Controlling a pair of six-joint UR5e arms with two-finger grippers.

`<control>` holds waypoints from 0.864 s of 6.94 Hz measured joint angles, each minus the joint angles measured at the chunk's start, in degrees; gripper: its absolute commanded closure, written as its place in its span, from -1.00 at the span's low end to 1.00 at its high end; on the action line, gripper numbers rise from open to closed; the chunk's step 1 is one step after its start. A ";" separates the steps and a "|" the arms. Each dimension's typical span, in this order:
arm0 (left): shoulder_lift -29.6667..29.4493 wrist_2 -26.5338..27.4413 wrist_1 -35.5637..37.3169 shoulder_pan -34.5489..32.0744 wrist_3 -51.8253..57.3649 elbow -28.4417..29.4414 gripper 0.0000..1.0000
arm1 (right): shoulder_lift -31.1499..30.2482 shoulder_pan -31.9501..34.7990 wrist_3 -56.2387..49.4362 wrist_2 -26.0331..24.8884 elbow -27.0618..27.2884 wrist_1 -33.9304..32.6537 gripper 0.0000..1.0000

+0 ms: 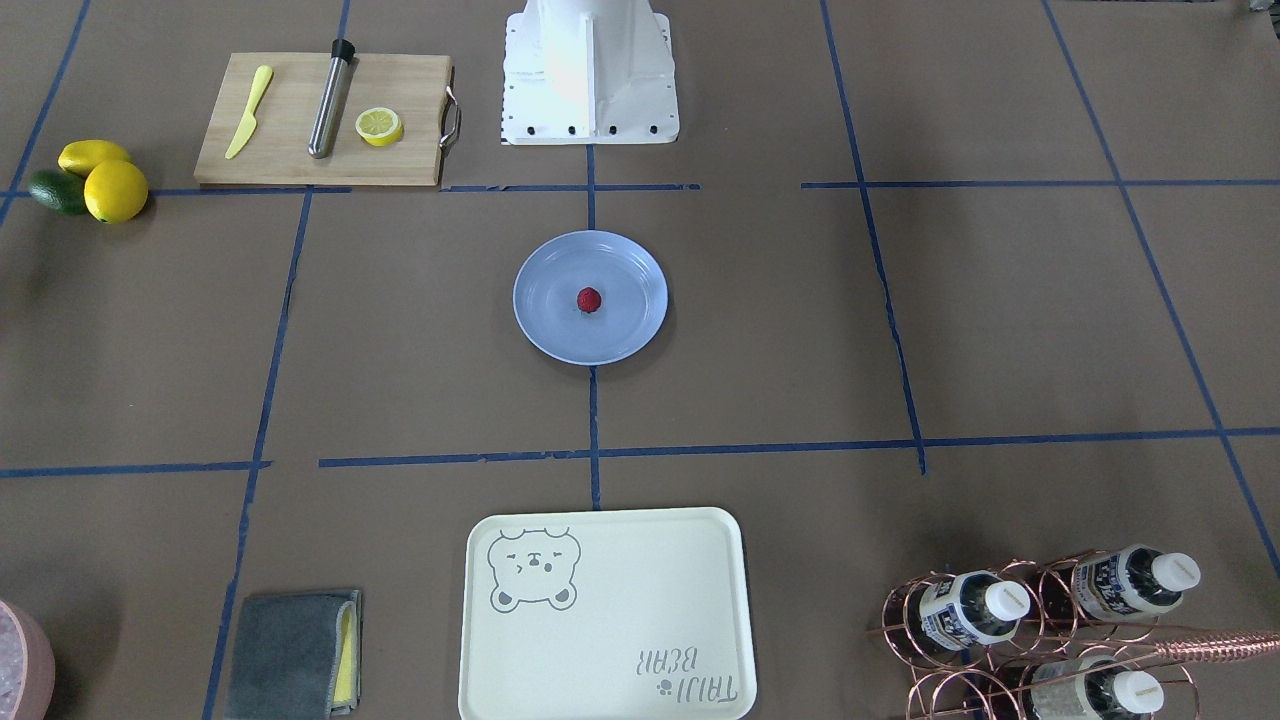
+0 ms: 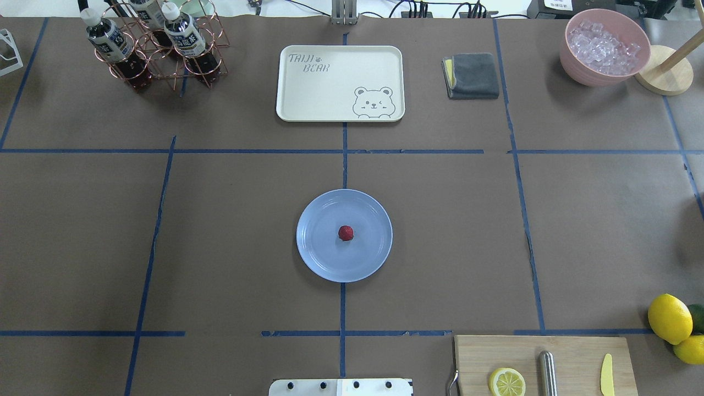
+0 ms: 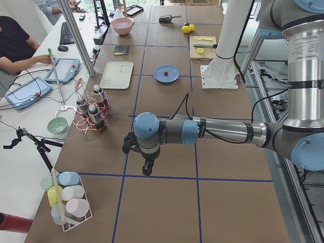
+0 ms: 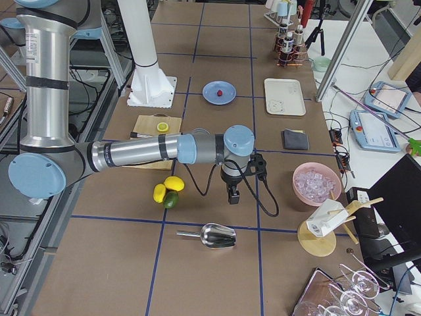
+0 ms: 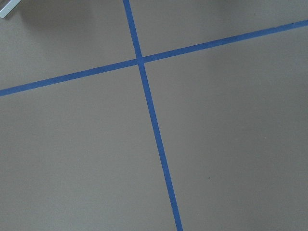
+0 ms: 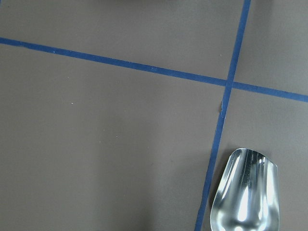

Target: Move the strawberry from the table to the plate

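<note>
The small dark-red strawberry (image 1: 589, 300) (image 2: 345, 232) lies at the centre of the light blue plate (image 1: 545, 325) (image 2: 319, 258), which rests mid-table on the brown paper-covered table (image 1: 950, 330). Neither arm appears in the overhead or front views. In the exterior left view my left gripper (image 3: 147, 169) hangs over bare table far from the plate (image 3: 173, 77). Over in the exterior right view my right gripper (image 4: 232, 195) hangs near the lemons, also far from the plate (image 4: 227, 87). I cannot tell whether either one is open or shut.
A cutting board (image 2: 572, 352) carries a lemon half, a metal rod and a yellow knife. Lemons and an avocado (image 2: 670, 318) lie beside it. A cream bear tray (image 2: 341, 82), a grey cloth (image 2: 473, 76), an ice bowl (image 2: 604, 47), a bottle rack (image 2: 154, 47) and a metal scoop (image 6: 245, 192) ring the table.
</note>
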 measured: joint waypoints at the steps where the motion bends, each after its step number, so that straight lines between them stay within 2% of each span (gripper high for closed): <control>1: -0.05 0.17 -0.06 0.00 0.00 0.20 -1.00 | -0.01 0.00 0.01 0.00 0.02 0.00 -1.00; 6: 0.35 -0.01 -0.40 -0.08 -0.33 0.37 -1.00 | -0.15 0.00 3.67 0.77 0.03 0.08 -1.00</control>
